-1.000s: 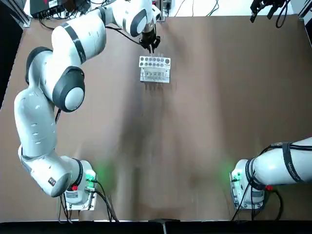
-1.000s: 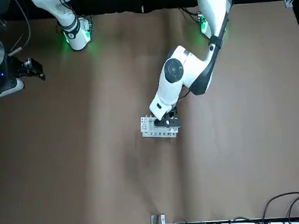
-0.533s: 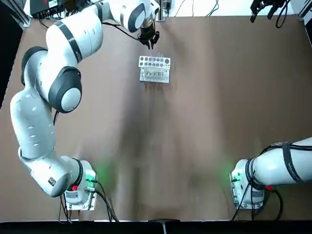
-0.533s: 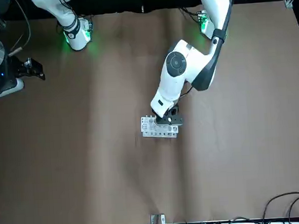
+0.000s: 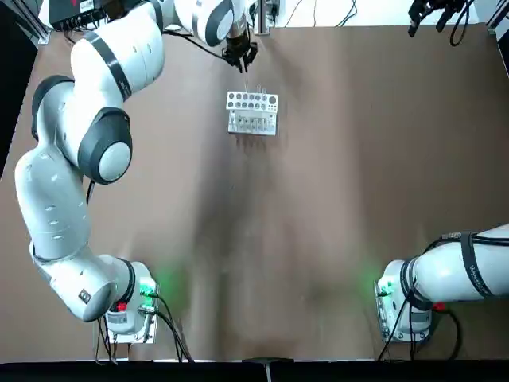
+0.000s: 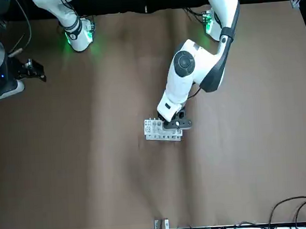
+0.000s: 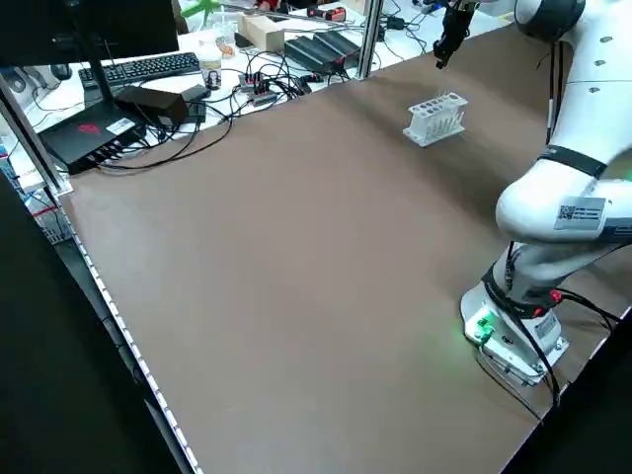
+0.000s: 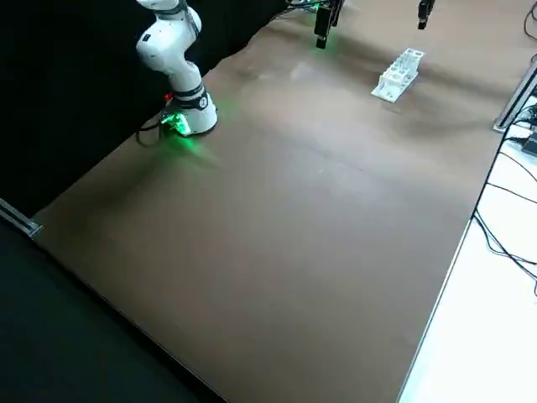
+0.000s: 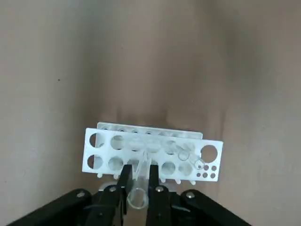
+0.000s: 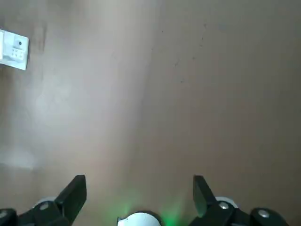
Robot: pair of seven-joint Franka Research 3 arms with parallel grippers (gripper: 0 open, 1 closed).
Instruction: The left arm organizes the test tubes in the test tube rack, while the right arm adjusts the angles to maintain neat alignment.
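Observation:
The white test tube rack (image 5: 252, 112) stands on the brown table toward the far side, with a few clear test tubes (image 9: 184, 156) leaning in its holes. My left gripper (image 5: 240, 56) hangs above the table just beyond the rack's far left corner. In the left wrist view its fingers (image 9: 125, 176) are shut on one clear test tube (image 9: 137, 197), with the rack (image 9: 101, 150) below. My right gripper (image 5: 433, 12) is parked at the far right corner, open with nothing between its fingers (image 10: 75, 190). The front view shows the rack (image 6: 154, 132) partly under the left gripper (image 6: 177, 124).
Both arm bases (image 5: 131, 306) (image 5: 402, 301) with green lights stand at the near edge. Cables, a keyboard (image 7: 148, 67) and boxes lie beyond the table's far edge, next to a metal post (image 7: 370, 39). Wide bare brown tabletop (image 5: 318, 223) lies between rack and bases.
The left gripper has risen slightly with the tube in its fingers. The right arm has not moved.

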